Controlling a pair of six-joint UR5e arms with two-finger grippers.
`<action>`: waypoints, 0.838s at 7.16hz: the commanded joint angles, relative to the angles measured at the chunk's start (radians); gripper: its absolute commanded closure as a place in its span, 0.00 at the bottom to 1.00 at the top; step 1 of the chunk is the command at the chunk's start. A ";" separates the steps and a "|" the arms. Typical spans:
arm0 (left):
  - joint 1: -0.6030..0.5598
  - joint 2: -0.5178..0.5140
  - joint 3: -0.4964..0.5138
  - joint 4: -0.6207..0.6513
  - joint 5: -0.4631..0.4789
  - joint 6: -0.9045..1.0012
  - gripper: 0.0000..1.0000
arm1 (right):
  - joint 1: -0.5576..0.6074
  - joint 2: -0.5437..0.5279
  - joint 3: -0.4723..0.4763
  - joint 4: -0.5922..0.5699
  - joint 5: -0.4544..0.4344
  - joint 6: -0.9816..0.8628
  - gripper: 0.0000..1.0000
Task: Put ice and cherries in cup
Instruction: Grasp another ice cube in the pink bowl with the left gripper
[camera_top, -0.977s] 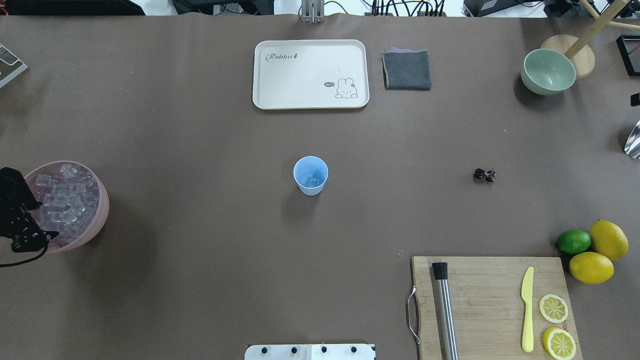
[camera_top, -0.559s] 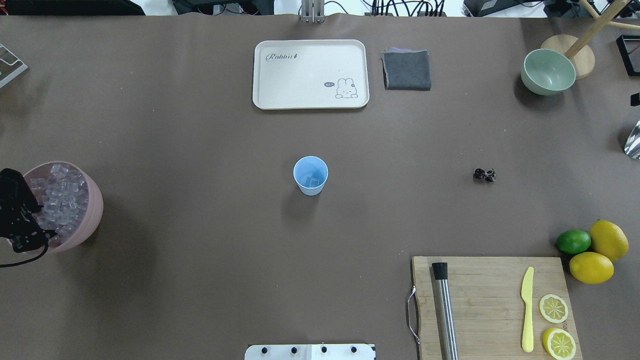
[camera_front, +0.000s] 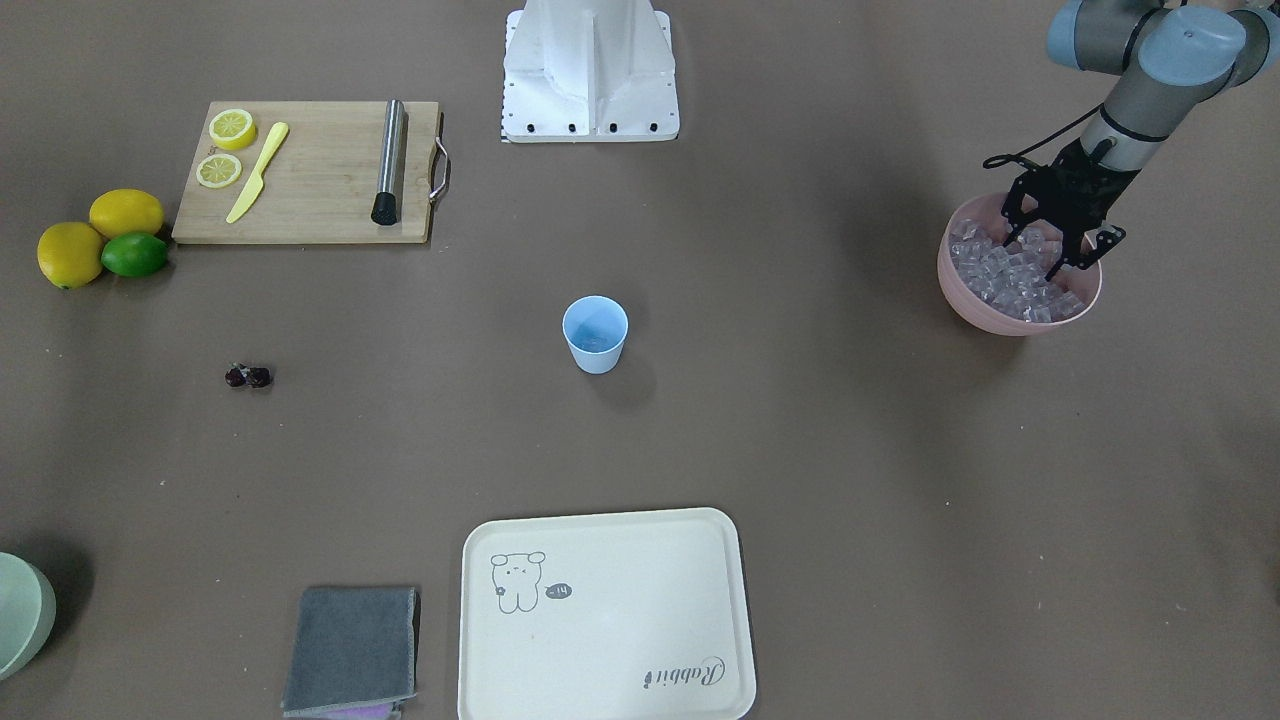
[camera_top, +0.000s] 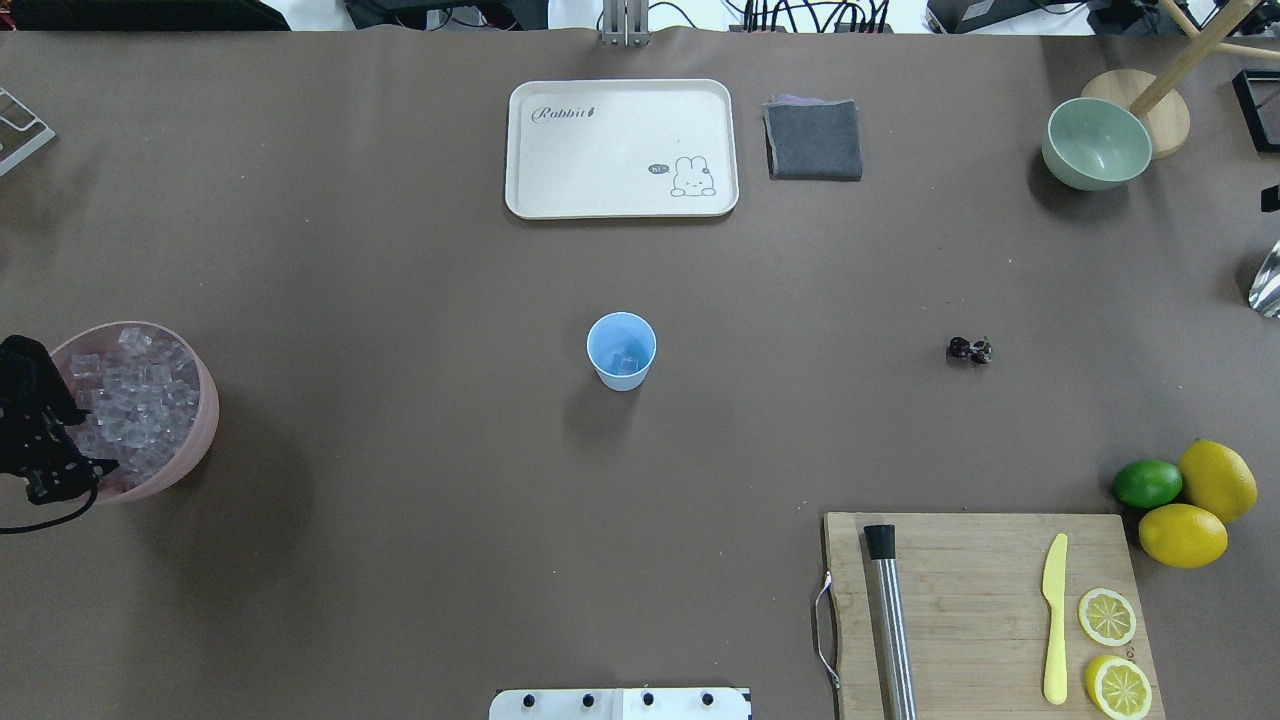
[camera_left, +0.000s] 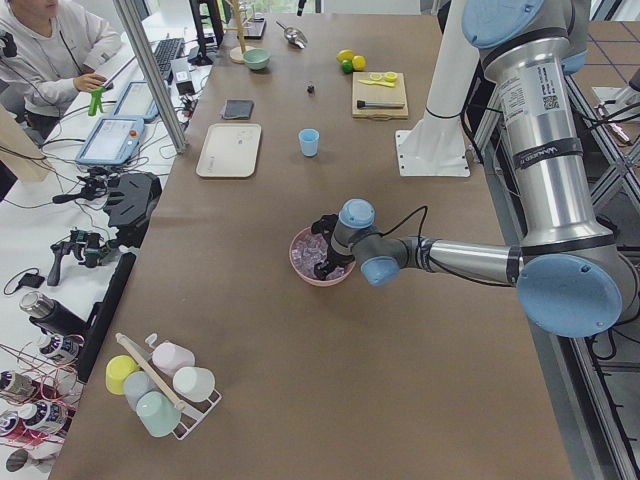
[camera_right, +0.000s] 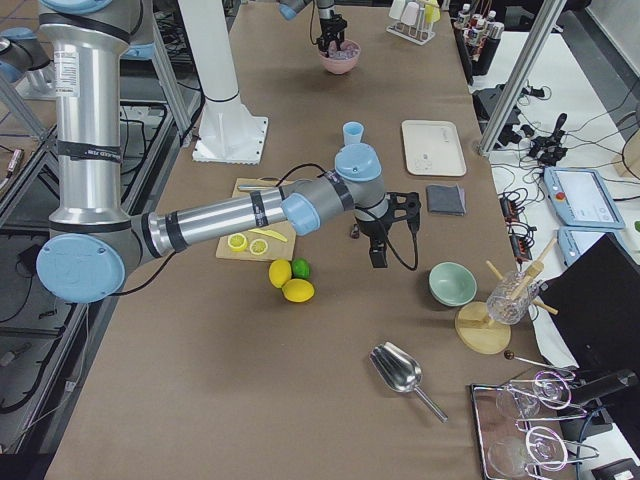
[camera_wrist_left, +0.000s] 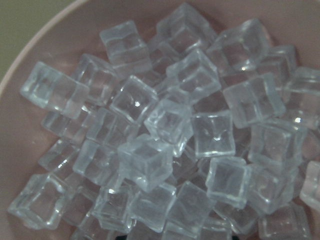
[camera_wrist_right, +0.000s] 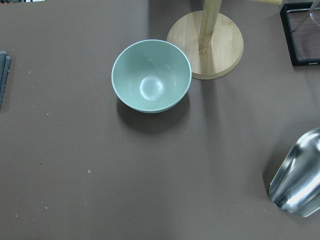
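The light blue cup stands upright at the table's middle, also in the front view, with clear ice on its bottom. The pink bowl at the left edge is full of ice cubes. My left gripper hangs open with its fingers down among the ice; the left wrist view shows only cubes. The two dark cherries lie on the table to the right. My right gripper shows in the right side view, above the table near the cherries; I cannot tell its state.
A cream tray and a grey cloth lie at the far side. A pale green bowl, a wooden stand and a metal scoop are at the far right. A cutting board with knife, muddler and lemon slices, lemons and a lime sit front right.
The pink bowl shifted a little to the left and has come back to where it was. My left gripper stays down in the ice. Cup and cherries have not moved.
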 joint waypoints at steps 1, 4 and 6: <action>-0.010 -0.006 -0.011 0.002 -0.038 0.000 1.00 | 0.000 0.000 -0.001 0.000 0.000 0.000 0.00; -0.042 -0.010 -0.026 0.007 -0.066 -0.002 1.00 | 0.000 0.000 -0.001 0.000 0.000 0.000 0.00; -0.129 -0.052 -0.029 0.045 -0.168 -0.002 1.00 | 0.000 0.000 -0.001 0.000 0.001 0.000 0.00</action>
